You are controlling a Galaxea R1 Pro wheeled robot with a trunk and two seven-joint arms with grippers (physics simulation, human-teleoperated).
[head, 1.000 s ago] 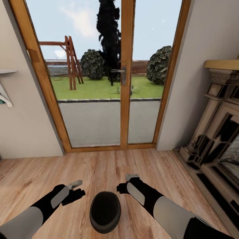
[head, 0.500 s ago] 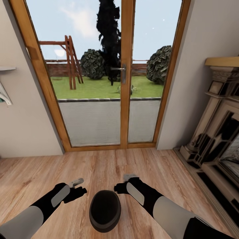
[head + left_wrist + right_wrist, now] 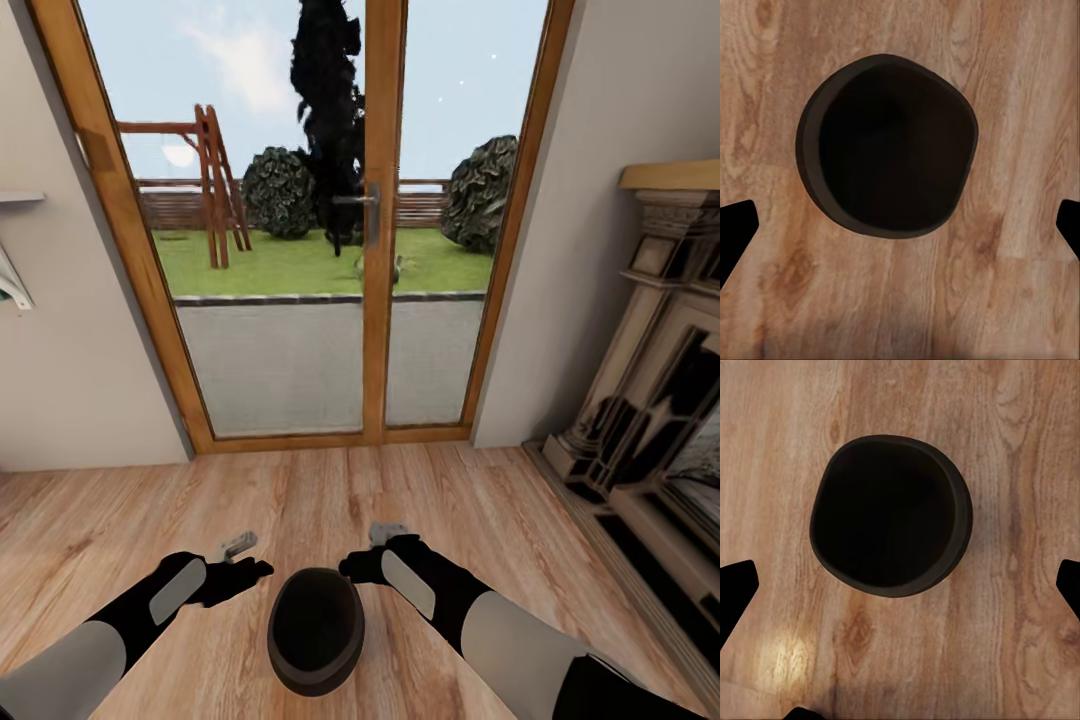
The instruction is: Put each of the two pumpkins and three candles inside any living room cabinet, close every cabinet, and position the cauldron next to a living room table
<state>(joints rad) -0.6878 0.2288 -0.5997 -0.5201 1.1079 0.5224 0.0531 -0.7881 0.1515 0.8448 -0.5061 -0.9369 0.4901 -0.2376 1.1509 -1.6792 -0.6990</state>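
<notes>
The cauldron (image 3: 315,630), a matte black pot with a wide mouth, stands on the wooden floor close in front of me, between my two arms. My left gripper (image 3: 243,572) hovers just left of its far rim and my right gripper (image 3: 362,566) just right of it. Both wrist views look straight down into the cauldron (image 3: 889,154) (image 3: 891,514). The dark fingertips (image 3: 735,229) (image 3: 735,589) stand far apart at the picture edges, so both grippers are open and hold nothing. The pot looks empty inside.
A wooden-framed glass door (image 3: 383,230) to a garden faces me. An ornate fireplace (image 3: 650,380) lines the right wall. A shelf edge (image 3: 15,200) juts out of the left wall. Wooden floor (image 3: 330,490) lies between me and the door.
Both hands have drawn a little inward toward the cauldron's rim. The whole picture has shifted slightly upward, so the camera has moved.
</notes>
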